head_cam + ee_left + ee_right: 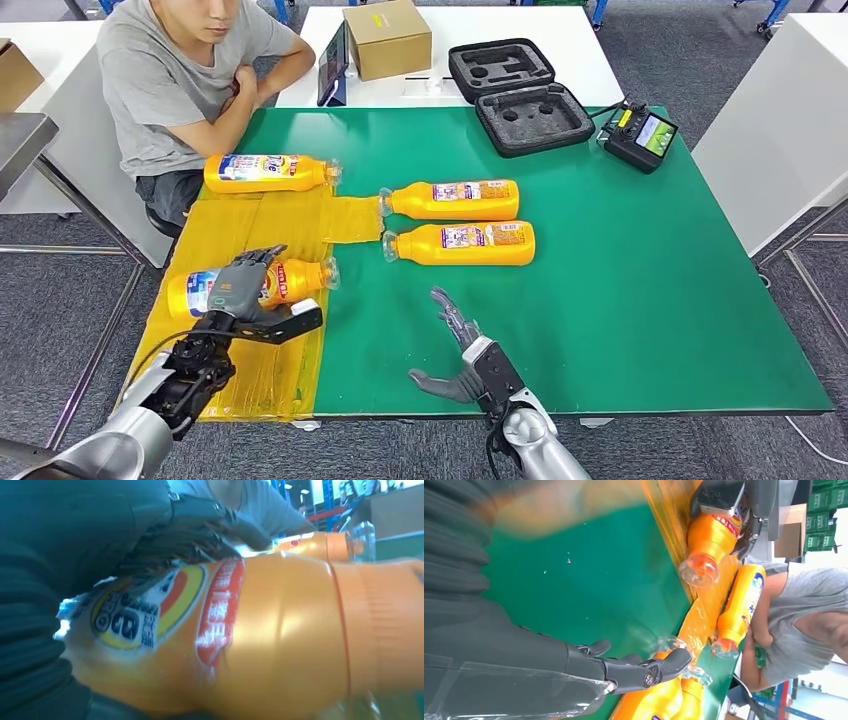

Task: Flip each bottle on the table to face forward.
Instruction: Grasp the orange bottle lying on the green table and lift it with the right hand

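Four orange bottles lie on their sides. The nearest bottle (295, 281) (260, 645) (710, 540) lies on the yellow sheet (250, 225) at the front left, and my left hand (238, 287) (190, 525) grips its labelled body. A second bottle (265, 172) (741, 605) lies farther back on the sheet. Two more bottles (455, 199) (465, 243) lie side by side on the green mat (620, 300), caps pointing left. My right hand (455, 350) (624, 670) hovers open over the mat near the front edge, holding nothing.
A person (190, 70) sits at the table's far left corner, close to the second bottle. At the back stand a cardboard box (388, 38), a tablet (332, 66), an open black foam case (520, 95) and a black controller (640, 135).
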`<state>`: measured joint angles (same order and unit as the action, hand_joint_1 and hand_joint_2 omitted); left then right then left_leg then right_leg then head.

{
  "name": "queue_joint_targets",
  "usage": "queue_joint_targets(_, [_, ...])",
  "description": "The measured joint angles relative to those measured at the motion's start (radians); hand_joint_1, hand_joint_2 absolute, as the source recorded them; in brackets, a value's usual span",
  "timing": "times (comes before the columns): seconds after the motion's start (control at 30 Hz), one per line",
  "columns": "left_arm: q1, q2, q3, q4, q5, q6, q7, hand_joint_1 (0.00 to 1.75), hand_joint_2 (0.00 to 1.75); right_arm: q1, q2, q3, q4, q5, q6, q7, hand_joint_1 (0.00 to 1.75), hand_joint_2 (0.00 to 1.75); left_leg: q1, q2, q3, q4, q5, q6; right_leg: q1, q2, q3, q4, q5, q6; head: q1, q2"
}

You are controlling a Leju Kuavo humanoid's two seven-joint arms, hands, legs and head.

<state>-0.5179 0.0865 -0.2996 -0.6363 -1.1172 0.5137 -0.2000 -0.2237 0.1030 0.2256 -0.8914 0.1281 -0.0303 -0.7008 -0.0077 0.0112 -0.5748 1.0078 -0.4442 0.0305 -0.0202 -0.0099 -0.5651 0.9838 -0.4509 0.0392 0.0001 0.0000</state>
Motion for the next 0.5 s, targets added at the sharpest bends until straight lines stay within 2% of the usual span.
queue_joint_targets(0.5, [0.002,-0.007,0.004,-0.009,0.001,-0.059,0.000,0.00,1.75,-0.004,0.000,0.000,0.017,-0.005,0.000,0.000,0.00,1.75,0.000,0.000,0.000,0.000,0.000,0.000,0.000,0.000,0.000,0.000,0.000,0.000,0.000,0.000])
